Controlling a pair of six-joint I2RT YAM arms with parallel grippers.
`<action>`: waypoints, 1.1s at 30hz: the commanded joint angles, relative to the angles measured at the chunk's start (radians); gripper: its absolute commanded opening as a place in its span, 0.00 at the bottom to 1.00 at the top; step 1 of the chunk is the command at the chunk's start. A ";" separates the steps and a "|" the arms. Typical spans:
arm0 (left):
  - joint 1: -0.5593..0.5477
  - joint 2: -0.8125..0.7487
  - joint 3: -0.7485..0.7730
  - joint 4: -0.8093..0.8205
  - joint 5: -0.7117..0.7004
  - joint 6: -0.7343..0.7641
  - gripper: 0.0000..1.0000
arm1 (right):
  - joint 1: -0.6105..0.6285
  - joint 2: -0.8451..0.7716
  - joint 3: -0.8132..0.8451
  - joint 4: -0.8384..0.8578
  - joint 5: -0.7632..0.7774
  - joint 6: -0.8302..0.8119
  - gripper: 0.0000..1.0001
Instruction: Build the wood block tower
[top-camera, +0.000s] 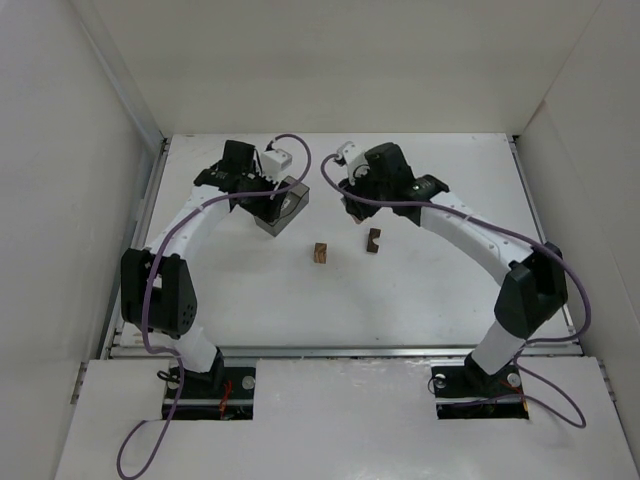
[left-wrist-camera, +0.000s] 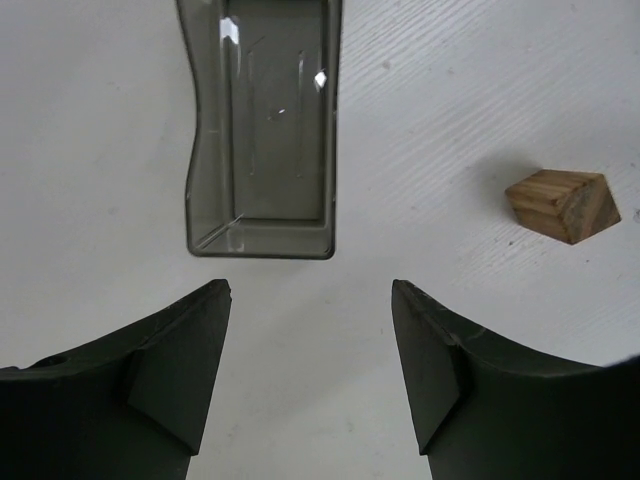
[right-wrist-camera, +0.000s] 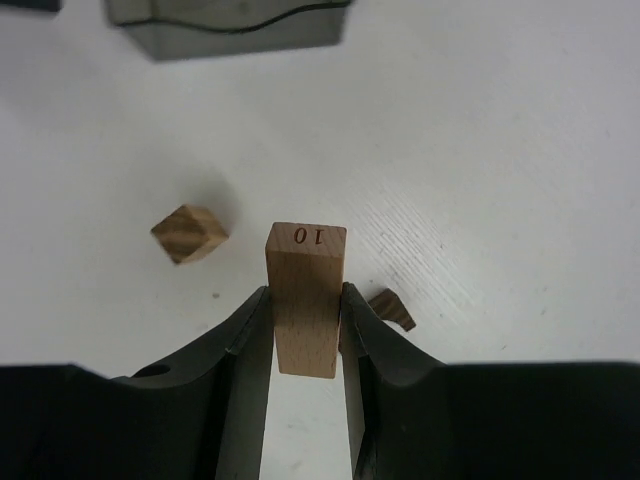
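Note:
My right gripper (right-wrist-camera: 305, 292) is shut on a light tan wooden block (right-wrist-camera: 305, 300) marked "10", held upright above the table. A striped tan-brown block (right-wrist-camera: 188, 233) lies to its left, and a dark brown block (right-wrist-camera: 392, 308) lies partly hidden behind the right finger. In the top view these two blocks (top-camera: 320, 253) (top-camera: 373, 240) lie apart at mid table, none on another, with the right gripper (top-camera: 355, 215) just behind them. My left gripper (left-wrist-camera: 310, 285) is open and empty over bare table. The striped block (left-wrist-camera: 562, 203) lies to its right.
A translucent grey plastic bin (left-wrist-camera: 260, 130) lies empty just ahead of the left fingertips; it also shows in the top view (top-camera: 283, 207) and at the top of the right wrist view (right-wrist-camera: 240, 25). White walls enclose the table (top-camera: 450, 300) on three sides.

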 joint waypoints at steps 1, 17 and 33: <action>0.066 -0.073 -0.027 -0.006 0.016 0.006 0.62 | 0.045 0.059 0.134 -0.186 -0.239 -0.467 0.02; 0.204 -0.165 -0.162 0.028 0.020 -0.043 0.62 | 0.209 0.500 0.710 -0.628 -0.053 -0.619 0.01; 0.204 -0.156 -0.162 0.028 0.038 -0.043 0.62 | 0.229 0.570 0.695 -0.609 -0.082 -0.628 0.01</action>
